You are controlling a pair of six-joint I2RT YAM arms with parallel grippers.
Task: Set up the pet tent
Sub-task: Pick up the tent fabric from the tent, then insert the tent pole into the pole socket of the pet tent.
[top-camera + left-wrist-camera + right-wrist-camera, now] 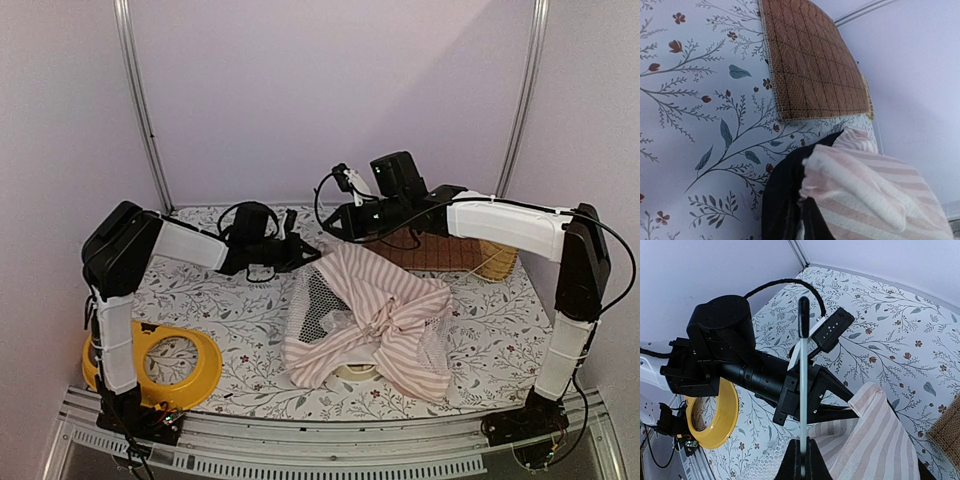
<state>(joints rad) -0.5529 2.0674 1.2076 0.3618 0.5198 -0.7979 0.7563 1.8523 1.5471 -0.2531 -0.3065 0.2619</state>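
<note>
Nearest, by my left base, a yellow ring point(150, 365) sits at the corner of the flowered surface point(230, 320). Mid-surface, the pet tent point(370, 320) lies crumpled, its stripes and mesh bunched together. At its far edge my left jaws pinch a raised corner of the striped fabric. Just beside them, my right jaws are pressed together on a thin clear pole point(803, 390). Behind lies the brown quilted mat point(440, 250).
</note>
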